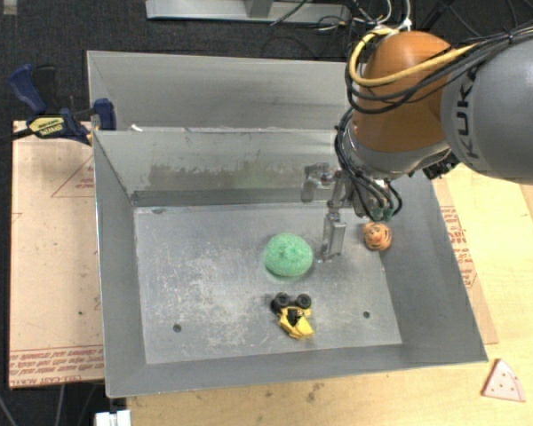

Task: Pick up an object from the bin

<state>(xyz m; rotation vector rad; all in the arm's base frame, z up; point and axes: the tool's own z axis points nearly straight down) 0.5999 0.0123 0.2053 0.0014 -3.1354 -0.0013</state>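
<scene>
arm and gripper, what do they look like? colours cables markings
The grey rounded metal arm carries dark lettering, partly visible, on its side. A glossy orange dome-shaped cover caps its wrist, with yellow and black cables looped over it. The slim silver-grey metal gripper is bare and unmarked.

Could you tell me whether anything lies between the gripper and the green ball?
Nothing visible does. The gripper hangs close beside the green ball, with no object between them. The orange ball lies on the gripper's other side, and the yellow toy lies nearer the front.
</scene>
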